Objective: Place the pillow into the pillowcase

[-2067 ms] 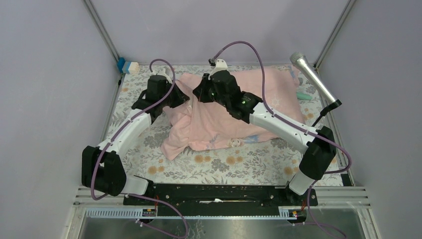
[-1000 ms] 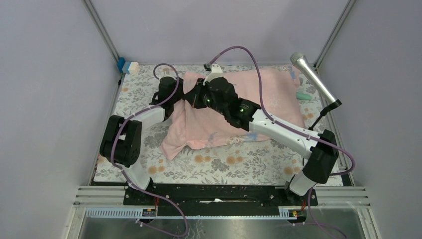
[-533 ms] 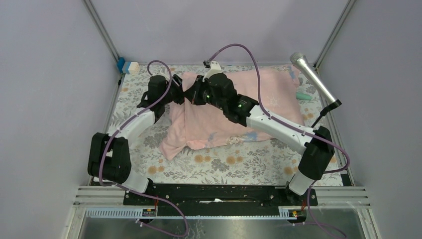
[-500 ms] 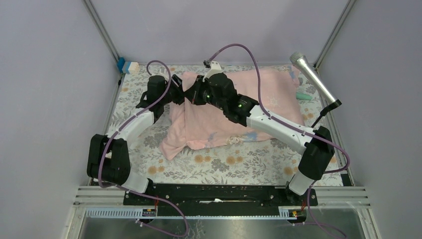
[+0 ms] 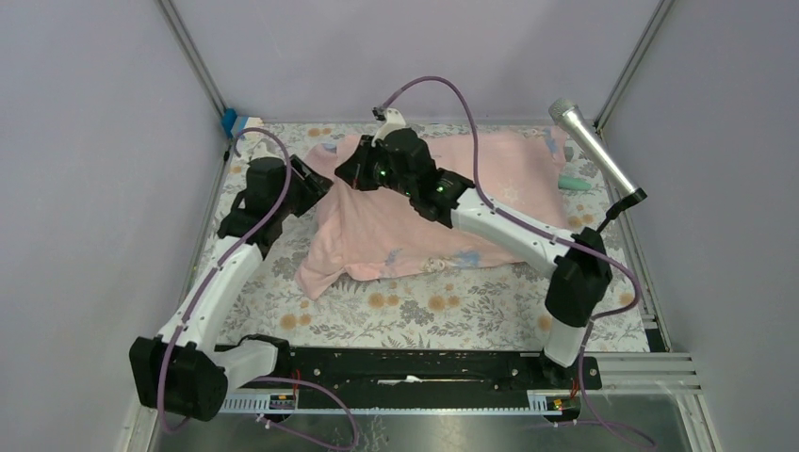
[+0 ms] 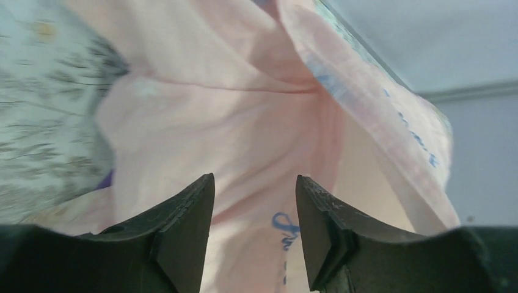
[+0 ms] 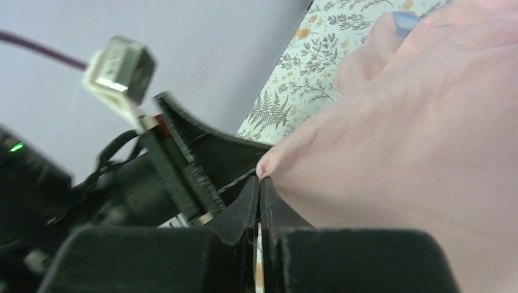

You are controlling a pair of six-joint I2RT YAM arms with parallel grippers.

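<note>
Judging by how full the pillowcase (image 5: 452, 212) looked, the work stood late in the stuffing step. Most of the pillow seemed to be inside, and what was left was to draw the open left end over the last of it.

Just left of the pillowcase's mouth, the left gripper (image 6: 253, 183) hung with its fingers apart and nothing between them, pointed into the pink folds. Its wrist view showed a cream surface deep between those folds, which I took for the pillow (image 6: 366, 165). From above none of the pillow was in sight, so how far in it sat could not be told.

At the pillowcase's far left corner, the right gripper (image 7: 259, 183) had its fingers pressed together on a pinch of pink cloth, which tented toward its tips.

The near left part of the pillowcase lay flat and slack on the table cloth (image 5: 424, 306), apparently unfilled, while its middle and right bulged.

Next, by my reading, the left gripper needed a hold on the opposite lip of the mouth, so both arms could spread the opening over the pillow's end. Catching a doubled layer would close the mouth instead.

Right of the pillowcase lay a small teal thing (image 5: 575, 184), with a microphone (image 5: 589, 141) beyond it.
</note>
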